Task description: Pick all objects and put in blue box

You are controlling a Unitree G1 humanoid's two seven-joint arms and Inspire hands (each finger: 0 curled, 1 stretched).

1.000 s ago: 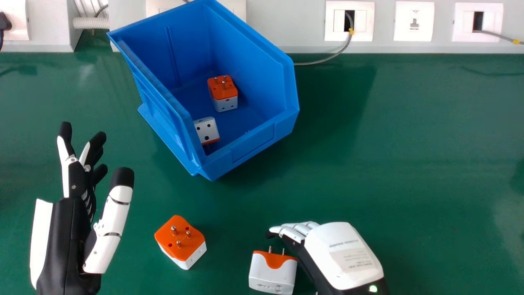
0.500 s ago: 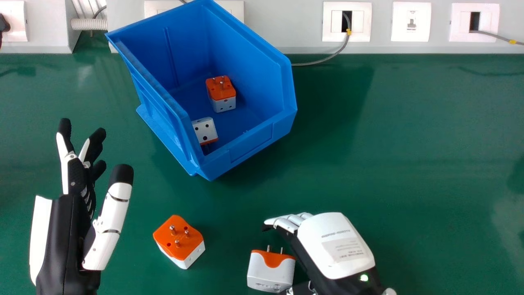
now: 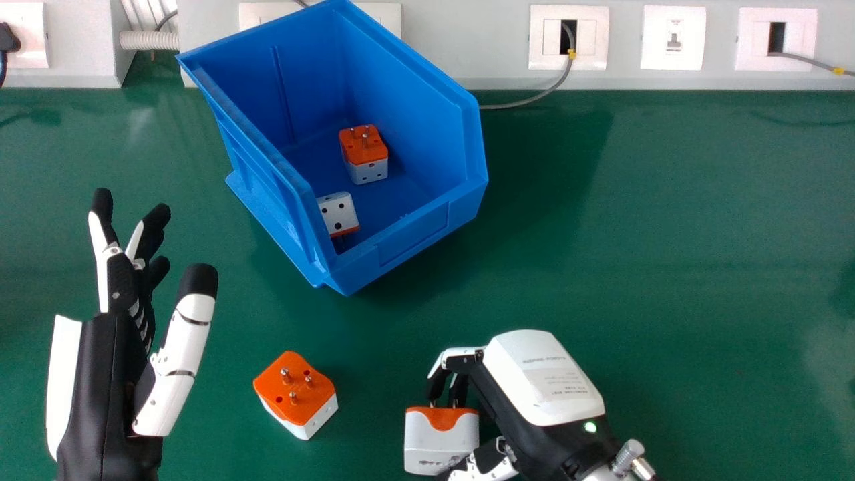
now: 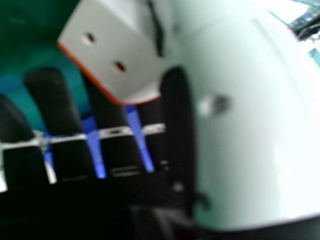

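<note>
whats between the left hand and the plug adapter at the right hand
Another plug adapter, orange and white, pins up on the green tabletop, seen in the head view.

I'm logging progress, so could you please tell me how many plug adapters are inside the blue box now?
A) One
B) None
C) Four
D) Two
D: one plug adapter shows its orange pin side, and another white one sits nearer the blue box's front edge.

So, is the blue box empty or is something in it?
The blue box is partly filled: one adapter sits pins-up on its floor, another adapter lies by the left wall.
</note>
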